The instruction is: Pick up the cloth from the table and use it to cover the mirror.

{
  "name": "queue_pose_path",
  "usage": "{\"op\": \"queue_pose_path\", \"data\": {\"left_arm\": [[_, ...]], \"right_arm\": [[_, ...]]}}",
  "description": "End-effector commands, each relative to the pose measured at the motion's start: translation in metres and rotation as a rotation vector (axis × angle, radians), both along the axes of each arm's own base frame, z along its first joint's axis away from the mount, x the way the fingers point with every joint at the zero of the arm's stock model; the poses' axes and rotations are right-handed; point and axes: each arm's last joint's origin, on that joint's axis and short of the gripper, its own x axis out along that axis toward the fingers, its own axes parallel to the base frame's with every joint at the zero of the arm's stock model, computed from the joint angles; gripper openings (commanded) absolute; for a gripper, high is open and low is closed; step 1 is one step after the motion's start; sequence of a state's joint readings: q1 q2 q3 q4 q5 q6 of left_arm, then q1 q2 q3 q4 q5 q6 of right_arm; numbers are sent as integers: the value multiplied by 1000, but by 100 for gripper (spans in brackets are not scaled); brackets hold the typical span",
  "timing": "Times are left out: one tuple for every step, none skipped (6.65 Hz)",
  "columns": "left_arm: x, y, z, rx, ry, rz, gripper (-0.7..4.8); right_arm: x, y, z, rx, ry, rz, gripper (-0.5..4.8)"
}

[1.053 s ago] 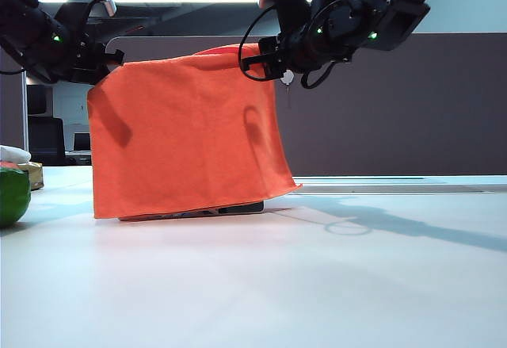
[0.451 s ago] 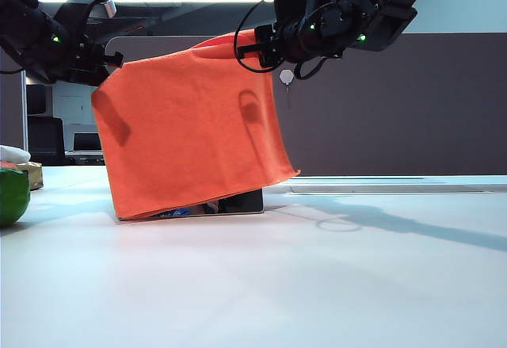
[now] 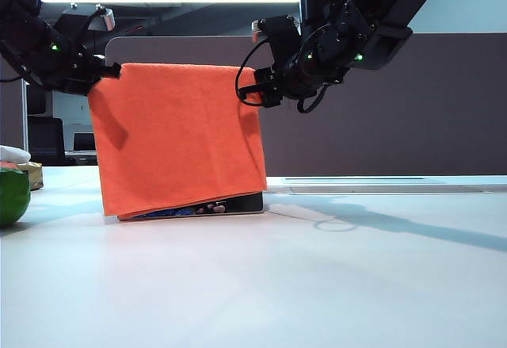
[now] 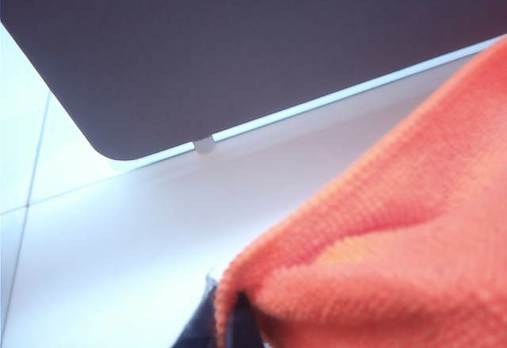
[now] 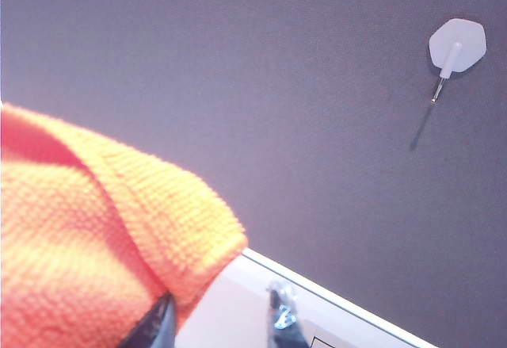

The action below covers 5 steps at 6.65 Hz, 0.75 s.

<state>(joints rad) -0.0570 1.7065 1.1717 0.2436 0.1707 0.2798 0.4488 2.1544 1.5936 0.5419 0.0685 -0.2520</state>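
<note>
The orange cloth [image 3: 182, 138] hangs over the upright mirror [image 3: 234, 204]; only a dark strip of the mirror shows below its hem, on the white table [image 3: 261, 284]. My left gripper [image 3: 101, 72] is at the cloth's top left corner; the left wrist view shows this gripper [image 4: 230, 328] shut on a fold of the cloth [image 4: 380, 245]. My right gripper [image 3: 255, 94] is at the top right corner. In the right wrist view, that gripper [image 5: 220, 320] is open, with the cloth's corner [image 5: 103, 229] lying over one finger [image 5: 158, 323] and bare table showing between the two.
A green round object [image 3: 12, 196] and a small yellowish thing [image 3: 33, 175] sit at the table's left edge. A grey-brown partition [image 3: 396, 102] stands behind the mirror, with a white pin [image 5: 455, 45] stuck in it.
The right gripper has come down with the cloth's right corner. The top edge now lies flat and level, and the right side hangs straight instead of flaring out.
</note>
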Motion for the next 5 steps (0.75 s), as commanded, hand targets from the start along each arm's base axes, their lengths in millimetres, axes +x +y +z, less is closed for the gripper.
{"op": "queue_pose_path", "data": {"left_arm": [[0,1,0,1,2,16,-6],[1,1,3,-70,-9,27,74],[2,-1,9,-128,-63,-41,94],[2,-2,11,-139,-74,-51,95],[2,-5,17,-178,-122,-142,162]], "right_arm": [[-1,-1,-2,-25,64,-9,149],[0,-3,-3,-30,70,-53,149],[0,-5,-5,-42,90,-78,149],[0,-5,-5,-44,94,-78,149],[2,-13,-13,-79,172,-117,149]]}}
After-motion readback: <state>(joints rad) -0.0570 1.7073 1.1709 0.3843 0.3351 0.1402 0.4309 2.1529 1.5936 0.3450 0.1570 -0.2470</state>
